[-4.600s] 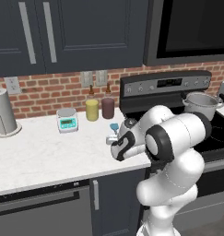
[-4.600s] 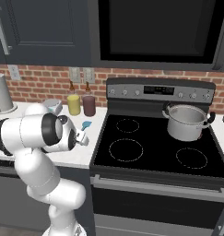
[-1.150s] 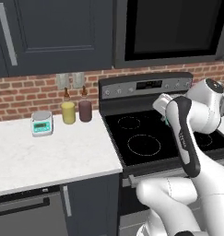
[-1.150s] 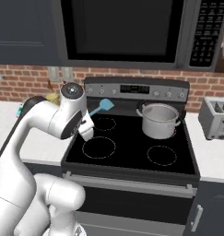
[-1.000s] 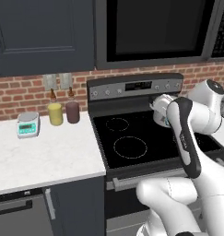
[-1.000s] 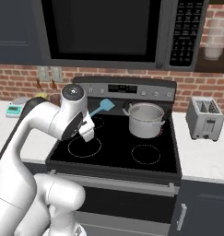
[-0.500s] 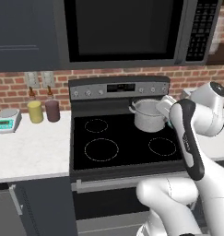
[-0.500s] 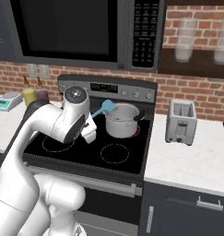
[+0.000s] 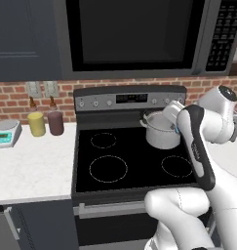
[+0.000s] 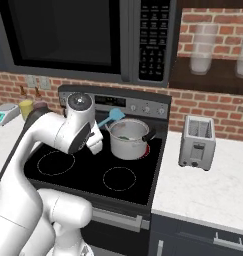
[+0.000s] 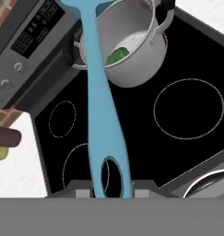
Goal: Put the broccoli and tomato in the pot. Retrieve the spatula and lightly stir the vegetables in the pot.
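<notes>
My gripper (image 10: 96, 138) is shut on the handle of the light-blue spatula (image 10: 112, 117), just left of the steel pot (image 10: 128, 138) on the stove's back right burner. In the hand view the spatula (image 11: 100, 106) runs from my gripper (image 11: 111, 192) up across the pot's rim (image 11: 132, 80), its blade cut off at the top. A green broccoli (image 11: 116, 56) lies inside the pot. The tomato is hidden. In the left base view the hand (image 9: 172, 111) hangs over the pot (image 9: 161, 132).
A silver toaster (image 10: 195, 142) stands on the counter right of the stove. A yellow jar (image 9: 36, 124), a maroon jar (image 9: 55, 122) and a small scale (image 9: 4, 133) sit on the left counter. A microwave (image 9: 134, 34) hangs low above the black cooktop (image 9: 129, 161).
The base has driven to the right, so the whole scene has slid left and the pot and toaster are closer. The gripper stays shut on the spatula, now beside the pot.
</notes>
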